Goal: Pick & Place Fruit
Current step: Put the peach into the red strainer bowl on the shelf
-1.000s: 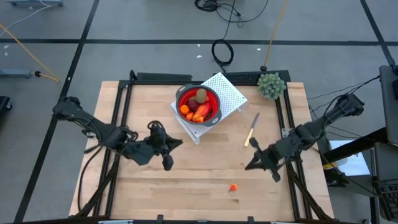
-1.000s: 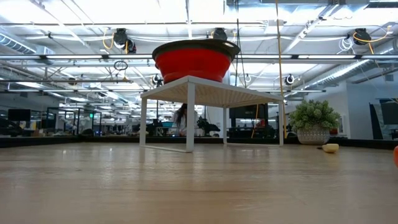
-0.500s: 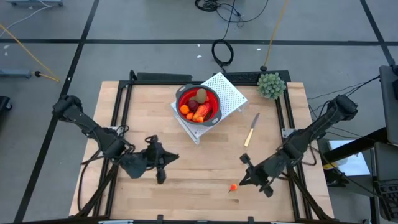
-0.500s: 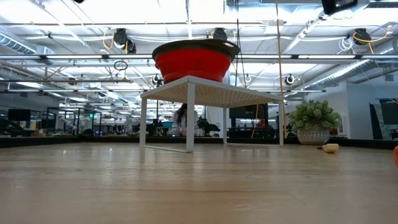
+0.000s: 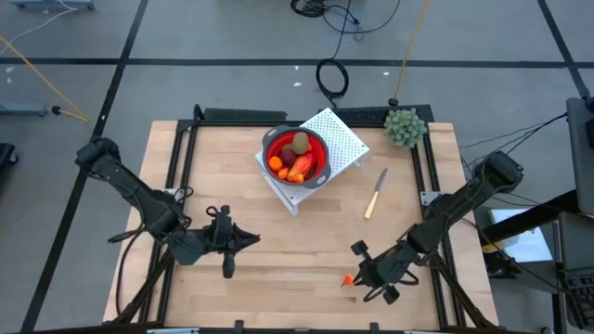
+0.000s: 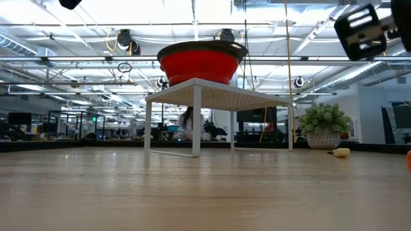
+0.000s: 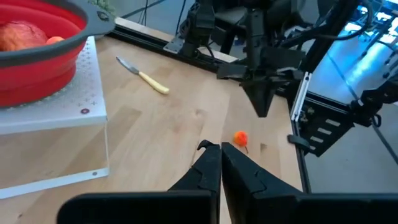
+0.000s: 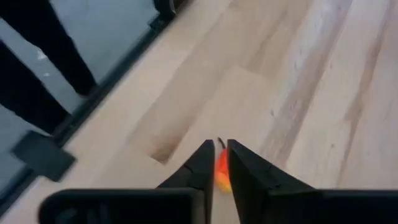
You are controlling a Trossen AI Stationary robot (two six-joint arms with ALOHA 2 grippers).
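Note:
A red bowl (image 5: 295,155) stands on a white perforated stand (image 5: 339,139) at the table's far middle. It holds a brown oval (image 5: 302,141), a dark red ball (image 5: 288,154), orange bits and a red-and-yellow piece (image 5: 299,171). One tiny orange bit (image 5: 347,278) lies on the wood near the near edge; it also shows as the orange bit (image 7: 240,138) and the orange bit (image 8: 221,172). My right gripper (image 5: 359,269) is starting to open and hangs just above and to the right of it, without touching. My left gripper (image 5: 237,243) is shut, over bare wood left of centre.
A pale-handled knife (image 5: 375,193) lies right of the stand. A green bushy plant (image 5: 405,127) sits at the far right corner. Black rails (image 5: 182,158) run along the table's left, right and far sides. Bare wood lies between the two grippers.
My right gripper has moved toward the table's near edge and leftward, ending close over the lone orange bit. My left gripper has drifted toward the near edge and slightly left. The fruit and the bowl have stayed where they were.

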